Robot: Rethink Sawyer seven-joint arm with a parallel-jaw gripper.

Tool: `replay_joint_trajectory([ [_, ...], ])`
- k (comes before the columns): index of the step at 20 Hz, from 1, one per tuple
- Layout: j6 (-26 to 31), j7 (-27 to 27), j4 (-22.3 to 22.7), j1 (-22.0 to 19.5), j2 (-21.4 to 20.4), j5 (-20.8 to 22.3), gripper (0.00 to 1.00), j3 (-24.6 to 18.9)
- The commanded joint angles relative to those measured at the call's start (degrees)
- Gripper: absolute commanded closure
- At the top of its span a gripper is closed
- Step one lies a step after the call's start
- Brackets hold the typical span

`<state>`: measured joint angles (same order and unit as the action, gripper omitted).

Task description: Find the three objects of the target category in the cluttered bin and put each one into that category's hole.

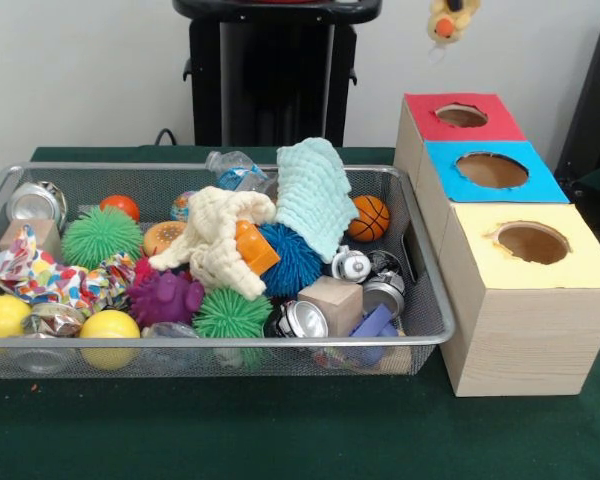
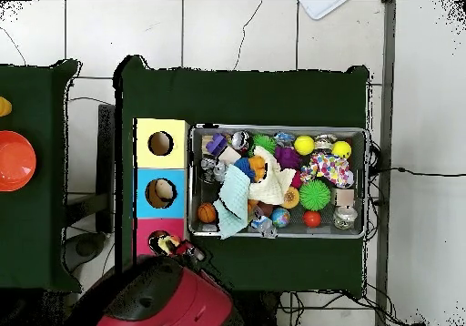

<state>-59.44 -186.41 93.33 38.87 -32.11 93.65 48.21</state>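
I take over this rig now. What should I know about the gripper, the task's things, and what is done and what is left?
Gripper: shut on a yellow plush duck, held in the air above the red-topped hole.
Bin: full of clutter; no other plush animal shows, though one may lie under the cream cloth or the pale blue cloth.
Done: this plush is out of the bin.
Left: drop it into the red hole, then search the bin. How many are already in the hole cannot be seen.

end effector [image 1: 450, 12] cut off, plush toy [image 1: 444, 24] blurred

Black pedestal [image 1: 272, 70]; rounded red-and-black arm [image 2: 168, 300], details seemingly blurred.
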Motion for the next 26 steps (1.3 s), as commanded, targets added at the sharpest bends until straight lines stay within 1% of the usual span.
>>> replay_joint_trajectory([
  [1, 6.3, 0.3, 9.1, -4.5, 3.2, -7.3, 1.0, -11.2],
  [7, 7.8, 2.3, 9.4, -6.7, 2.9, -9.3, 1.0, -13.8],
  [15, 10.5, 3.9, 9.4, -7.6, 3.8, -13.6, 1.0, -17.6],
  [21, 12.5, 0.7, 9.5, -5.5, 2.9, -14.7, 1.0, -18.3],
  [26, 14.7, 0.8, 9.0, -5.0, 3.0, -15.9, 1.0, -19.3],
])
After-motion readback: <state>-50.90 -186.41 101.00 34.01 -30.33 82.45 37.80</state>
